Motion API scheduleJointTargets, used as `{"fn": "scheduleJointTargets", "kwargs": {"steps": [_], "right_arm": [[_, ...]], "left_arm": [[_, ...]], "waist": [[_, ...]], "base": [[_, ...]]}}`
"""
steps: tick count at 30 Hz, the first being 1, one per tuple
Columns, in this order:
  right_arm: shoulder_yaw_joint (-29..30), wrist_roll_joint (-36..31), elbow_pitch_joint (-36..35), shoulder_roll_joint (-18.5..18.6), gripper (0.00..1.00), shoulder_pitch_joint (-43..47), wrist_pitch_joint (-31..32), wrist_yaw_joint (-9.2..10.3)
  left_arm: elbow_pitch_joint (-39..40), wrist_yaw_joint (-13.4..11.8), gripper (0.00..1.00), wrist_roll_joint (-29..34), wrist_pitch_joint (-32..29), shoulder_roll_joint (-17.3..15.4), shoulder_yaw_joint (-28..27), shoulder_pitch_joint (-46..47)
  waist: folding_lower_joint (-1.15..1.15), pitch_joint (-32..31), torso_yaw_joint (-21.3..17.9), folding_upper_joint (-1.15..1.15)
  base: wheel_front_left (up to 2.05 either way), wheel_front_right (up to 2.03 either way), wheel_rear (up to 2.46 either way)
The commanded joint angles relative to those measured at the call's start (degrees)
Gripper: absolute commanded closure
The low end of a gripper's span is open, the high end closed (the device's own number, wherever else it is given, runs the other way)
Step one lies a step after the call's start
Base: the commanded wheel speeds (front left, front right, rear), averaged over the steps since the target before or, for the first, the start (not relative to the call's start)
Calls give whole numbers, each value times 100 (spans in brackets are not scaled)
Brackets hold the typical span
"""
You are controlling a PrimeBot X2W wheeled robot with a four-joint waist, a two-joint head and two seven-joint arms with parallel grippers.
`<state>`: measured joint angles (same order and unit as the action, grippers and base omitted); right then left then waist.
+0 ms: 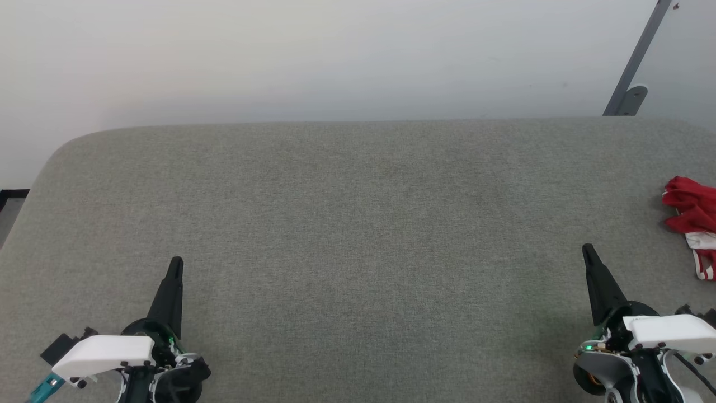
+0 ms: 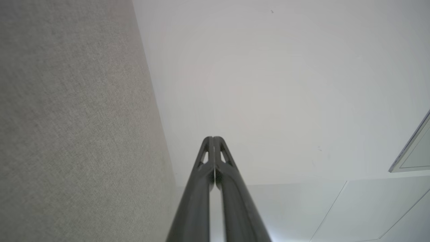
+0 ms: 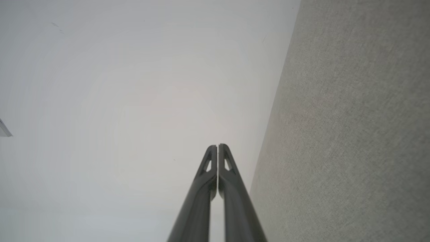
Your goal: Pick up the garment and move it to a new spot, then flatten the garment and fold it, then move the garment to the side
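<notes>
Garment (image 1: 692, 212): red soft cloth, bunched in a crumpled heap, not spread flat. A white patch and a thin red-and-white striped band show at its near end. It lies on the grey fabric surface (image 1: 358, 235), far right, partly cut off by the view's edge.

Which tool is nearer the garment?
The right tool, lower right in the head view; the garment lies close by, far from the left tool.

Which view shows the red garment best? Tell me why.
Head view: the garment lies crumpled on the grey padded surface, cut off at the picture's right edge. Both wrist views face that surface and the white wall.
</notes>
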<state>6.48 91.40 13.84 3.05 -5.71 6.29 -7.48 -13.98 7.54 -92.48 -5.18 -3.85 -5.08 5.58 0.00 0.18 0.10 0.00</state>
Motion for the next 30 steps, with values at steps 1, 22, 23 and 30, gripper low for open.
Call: {"fn": "scheduleJointTargets", "kwargs": {"steps": [1,22,23,30], "right_arm": [[16,80,31,-29,100,-86,40,-1],[11,109,34,-31,100,-70,35,-2],[11,109,34,-31,100,-70,35,-2],[11,109,34,-31,100,-69,35,-2]], "left_arm": [[-2,-10,100,-78,-42,2,-22,89],[-10,-11,100,-73,-74,31,-56,100],[-10,-11,100,-70,-75,31,-58,100],[-10,-11,100,-58,-85,40,-67,101]], "waist": [[0,0,-3,0],[0,0,-10,0],[0,0,-10,0],[0,0,-10,0]], "base": [[0,0,0],[0,0,0],[0,0,0],[0,0,0]]}}
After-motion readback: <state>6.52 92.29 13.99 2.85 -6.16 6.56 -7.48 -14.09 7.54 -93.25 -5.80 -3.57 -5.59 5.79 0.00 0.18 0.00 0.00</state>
